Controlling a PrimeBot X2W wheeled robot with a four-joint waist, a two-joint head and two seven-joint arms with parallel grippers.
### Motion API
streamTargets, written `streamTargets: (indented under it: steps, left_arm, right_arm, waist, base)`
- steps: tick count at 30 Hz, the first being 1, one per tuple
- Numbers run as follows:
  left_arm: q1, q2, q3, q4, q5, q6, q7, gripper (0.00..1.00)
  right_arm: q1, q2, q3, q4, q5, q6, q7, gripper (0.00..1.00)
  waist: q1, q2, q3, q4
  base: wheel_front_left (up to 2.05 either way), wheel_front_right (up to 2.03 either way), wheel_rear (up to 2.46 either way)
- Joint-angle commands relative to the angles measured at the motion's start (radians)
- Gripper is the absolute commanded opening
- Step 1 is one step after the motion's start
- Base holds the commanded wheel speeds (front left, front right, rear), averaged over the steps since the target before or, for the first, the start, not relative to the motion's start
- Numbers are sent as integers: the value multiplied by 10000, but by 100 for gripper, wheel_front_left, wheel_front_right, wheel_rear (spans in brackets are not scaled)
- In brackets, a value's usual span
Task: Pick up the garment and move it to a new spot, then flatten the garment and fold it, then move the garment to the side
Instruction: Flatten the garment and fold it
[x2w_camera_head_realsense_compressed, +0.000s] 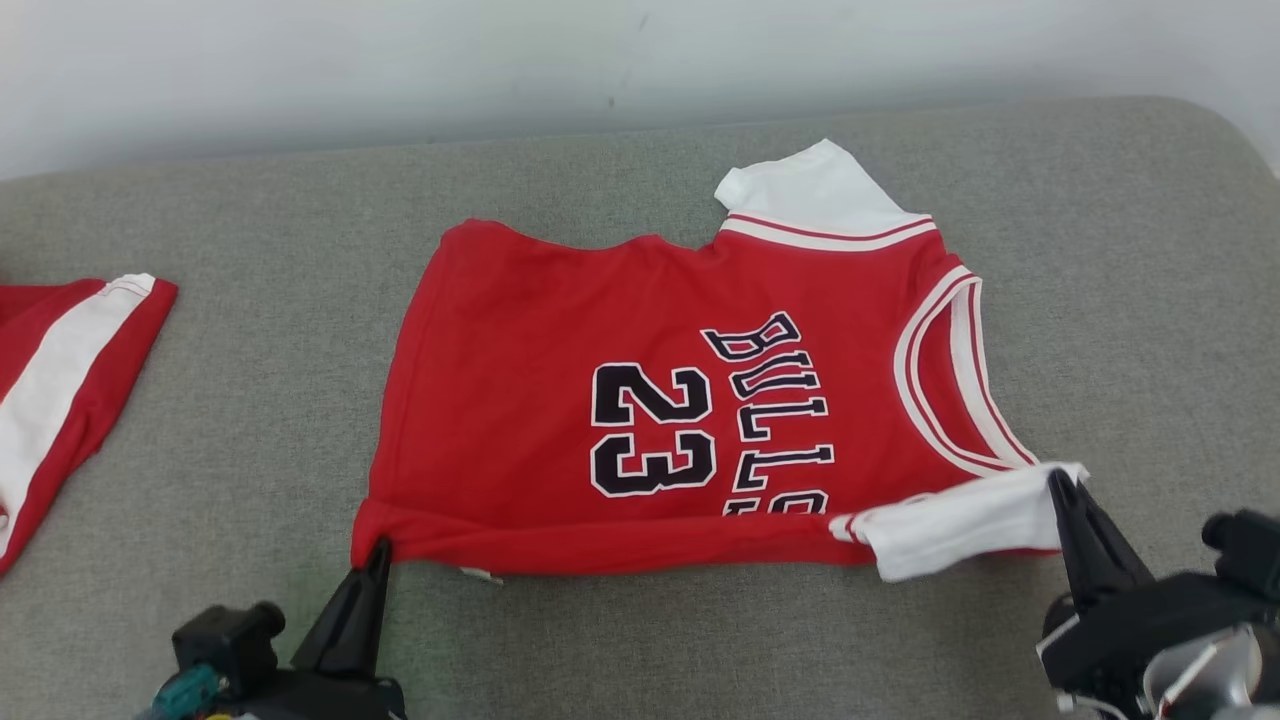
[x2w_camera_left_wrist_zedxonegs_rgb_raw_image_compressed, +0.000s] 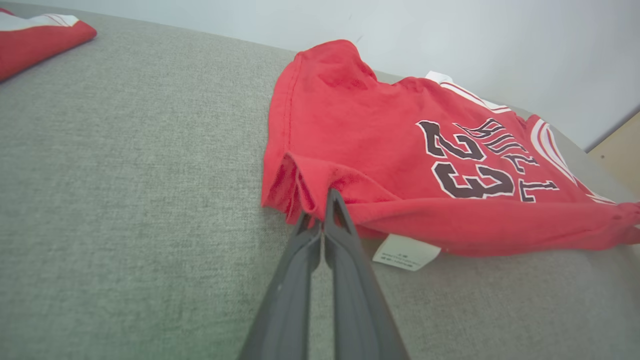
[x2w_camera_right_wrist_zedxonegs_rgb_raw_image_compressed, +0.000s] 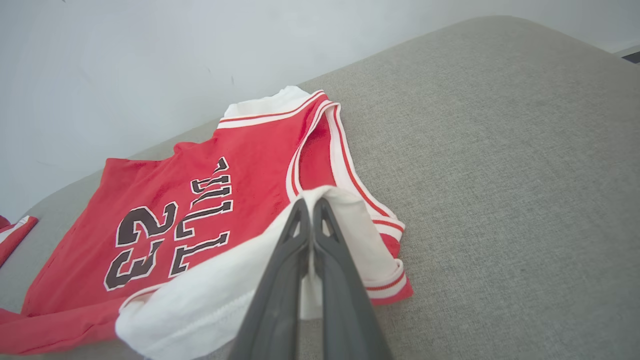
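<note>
A red jersey (x2w_camera_head_realsense_compressed: 520, 400) with white sleeves and "BULLS 23" print lies on the grey cushion, its near edge folded over. My left gripper (x2w_camera_head_realsense_compressed: 380, 548) is shut on the jersey's near left hem corner (x2w_camera_left_wrist_zedxonegs_rgb_raw_image_compressed: 300, 192); the left wrist view has its fingertips (x2w_camera_left_wrist_zedxonegs_rgb_raw_image_compressed: 320, 207) pinching the red fabric. My right gripper (x2w_camera_head_realsense_compressed: 1058, 478) is shut on the near white sleeve (x2w_camera_head_realsense_compressed: 950, 525); in the right wrist view, its fingers (x2w_camera_right_wrist_zedxonegs_rgb_raw_image_compressed: 311, 206) close on the sleeve (x2w_camera_right_wrist_zedxonegs_rgb_raw_image_compressed: 210, 295), lifted slightly.
A second red and white garment (x2w_camera_head_realsense_compressed: 55, 390) lies at the cushion's left edge. A pale wall (x2w_camera_head_realsense_compressed: 500, 60) runs behind the grey cushion (x2w_camera_head_realsense_compressed: 250, 480). A white label (x2w_camera_left_wrist_zedxonegs_rgb_raw_image_compressed: 406, 252) sticks out under the jersey's near fold.
</note>
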Motion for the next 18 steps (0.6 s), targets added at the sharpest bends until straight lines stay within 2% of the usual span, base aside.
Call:
streamTargets:
  steps: [1,5,11,18]
  left_arm:
    - [-216,33,-5,37,-46,-41,45,0]
    - [-789,22,-142,232,-17,-64,308,0]
    - [-1495,108,-240,556,-11,-60,603,0]
    - [-2139,220,-429,1041,127,-89,624,0]
  right_arm:
    - [-284,-53,-26,130,-54,4,72,0]
    - [-1344,-228,-6,1017,-52,4,191,0]
    - [-2994,-407,169,2994,-159,4,-55,0]
    - [-4565,-549,343,5317,-358,4,-873,0]
  waist:
    - [-1,0,47,0]
    - [-1,0,159,6]
    - [-1,0,311,-47]
    - [-1,0,407,19]
  base:
    - [0,0,0]
    - [0,0,0]
    - [0,0,0]
    - [0,0,0]
